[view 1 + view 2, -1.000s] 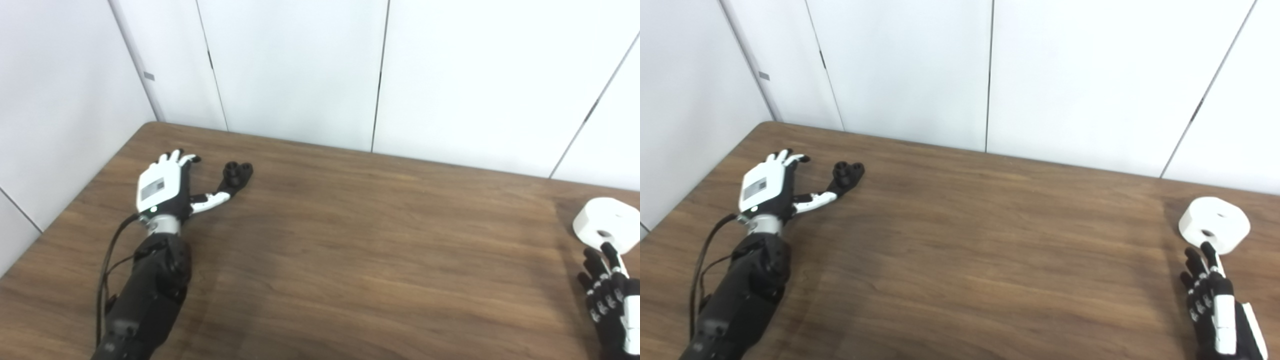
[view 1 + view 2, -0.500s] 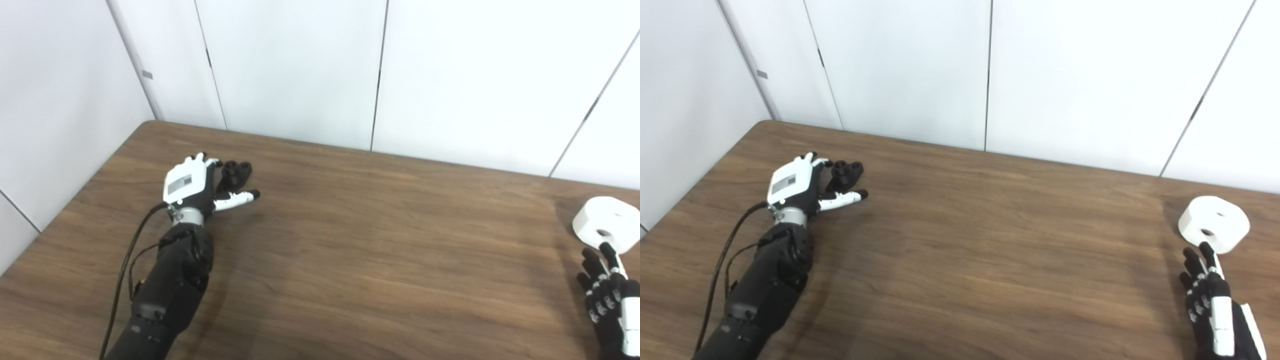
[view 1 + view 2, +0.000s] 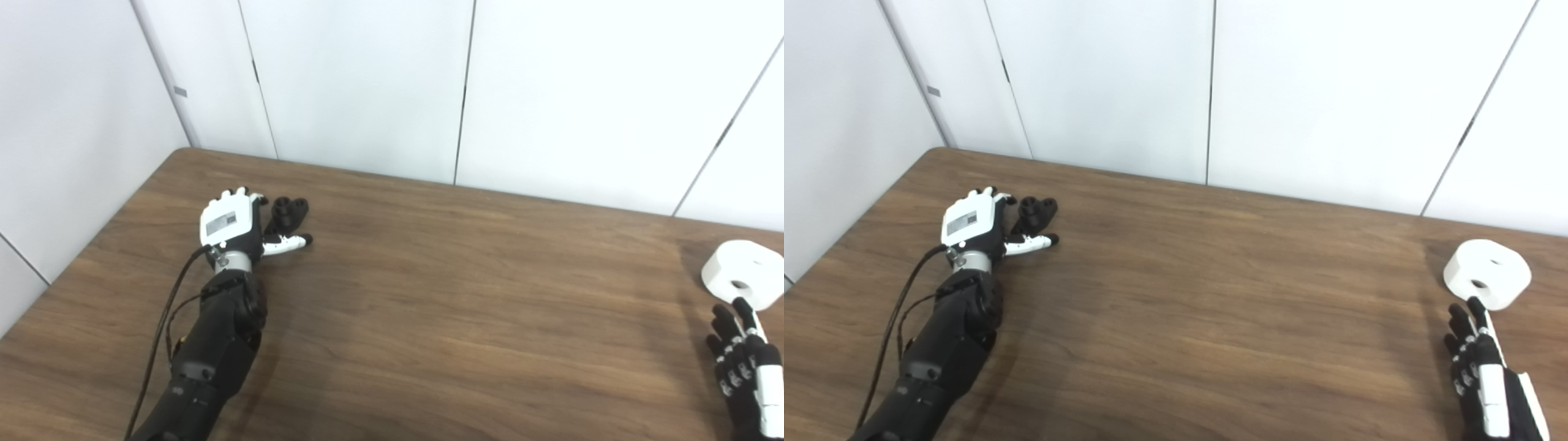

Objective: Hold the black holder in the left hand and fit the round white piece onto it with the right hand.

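A wooden table [image 3: 429,318] runs back to white wall panels [image 3: 355,86], its broad middle bare from near edge to far edge. At the near right, the right hand [image 3: 1482,367] is held on its side, fingers spread and holding nothing, just short of the round white piece [image 3: 1487,273] by the right edge; the right eye view shows more of this hand. Toward the far left corner, the left hand [image 3: 233,223] reaches forward, fingers loosely curled, thumb out beside the black holder [image 3: 290,211]; it does not grip it.
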`<state>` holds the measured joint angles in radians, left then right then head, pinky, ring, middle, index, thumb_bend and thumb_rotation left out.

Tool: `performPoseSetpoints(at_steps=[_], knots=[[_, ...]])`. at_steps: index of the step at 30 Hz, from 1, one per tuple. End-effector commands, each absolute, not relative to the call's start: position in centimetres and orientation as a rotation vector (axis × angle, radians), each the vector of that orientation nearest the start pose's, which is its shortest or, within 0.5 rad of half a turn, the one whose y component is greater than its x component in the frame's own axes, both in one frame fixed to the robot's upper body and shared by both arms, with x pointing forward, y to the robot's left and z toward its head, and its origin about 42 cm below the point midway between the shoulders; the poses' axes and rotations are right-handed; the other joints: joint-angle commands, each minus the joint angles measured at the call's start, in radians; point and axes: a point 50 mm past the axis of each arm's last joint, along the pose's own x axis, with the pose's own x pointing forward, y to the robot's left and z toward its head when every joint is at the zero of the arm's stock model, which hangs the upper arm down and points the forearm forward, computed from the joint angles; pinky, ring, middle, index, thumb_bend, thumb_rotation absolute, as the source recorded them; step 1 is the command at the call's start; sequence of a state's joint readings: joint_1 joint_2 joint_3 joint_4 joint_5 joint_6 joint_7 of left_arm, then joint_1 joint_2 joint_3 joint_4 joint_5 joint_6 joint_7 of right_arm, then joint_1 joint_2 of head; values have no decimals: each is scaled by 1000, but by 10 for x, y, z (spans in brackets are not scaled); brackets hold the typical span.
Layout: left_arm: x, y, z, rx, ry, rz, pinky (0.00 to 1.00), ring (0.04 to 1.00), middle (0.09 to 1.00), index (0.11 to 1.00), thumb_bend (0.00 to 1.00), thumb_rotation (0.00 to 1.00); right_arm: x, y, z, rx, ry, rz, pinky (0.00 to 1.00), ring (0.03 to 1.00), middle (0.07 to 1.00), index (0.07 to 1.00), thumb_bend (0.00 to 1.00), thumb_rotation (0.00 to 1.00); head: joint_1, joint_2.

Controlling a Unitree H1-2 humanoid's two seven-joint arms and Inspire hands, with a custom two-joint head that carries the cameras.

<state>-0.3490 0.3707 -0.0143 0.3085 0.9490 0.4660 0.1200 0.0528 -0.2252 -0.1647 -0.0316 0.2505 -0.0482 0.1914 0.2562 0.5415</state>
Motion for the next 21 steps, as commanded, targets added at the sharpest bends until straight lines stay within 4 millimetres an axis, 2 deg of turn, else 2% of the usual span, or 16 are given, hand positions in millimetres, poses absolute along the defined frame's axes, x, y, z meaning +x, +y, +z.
performPoseSetpoints(at_steps=[1, 8, 13, 18, 21], knots=[[404, 364, 177, 1361, 186, 540, 1000, 990, 951, 802, 923, 552, 245, -313, 88, 54, 8, 28, 1000, 1000, 971, 1000, 640, 906, 1, 1], [406, 359, 175, 1323, 144, 551, 1000, 974, 928, 743, 881, 458, 244, -313, 89, 46, 13, 30, 1000, 1000, 968, 1000, 638, 921, -7, 12], [407, 354, 179, 1294, 141, 558, 998, 953, 903, 701, 878, 463, 243, -312, 90, 54, 10, 30, 1000, 1000, 968, 1000, 612, 926, -8, 15], [409, 352, 182, 1285, 133, 560, 977, 928, 867, 649, 875, 457, 243, -312, 90, 58, 10, 32, 1000, 1000, 966, 1000, 629, 922, -11, 18], [410, 352, 181, 1283, 128, 564, 954, 902, 831, 603, 855, 395, 243, -311, 91, 53, 6, 33, 1000, 1000, 965, 1000, 613, 928, -12, 20]])
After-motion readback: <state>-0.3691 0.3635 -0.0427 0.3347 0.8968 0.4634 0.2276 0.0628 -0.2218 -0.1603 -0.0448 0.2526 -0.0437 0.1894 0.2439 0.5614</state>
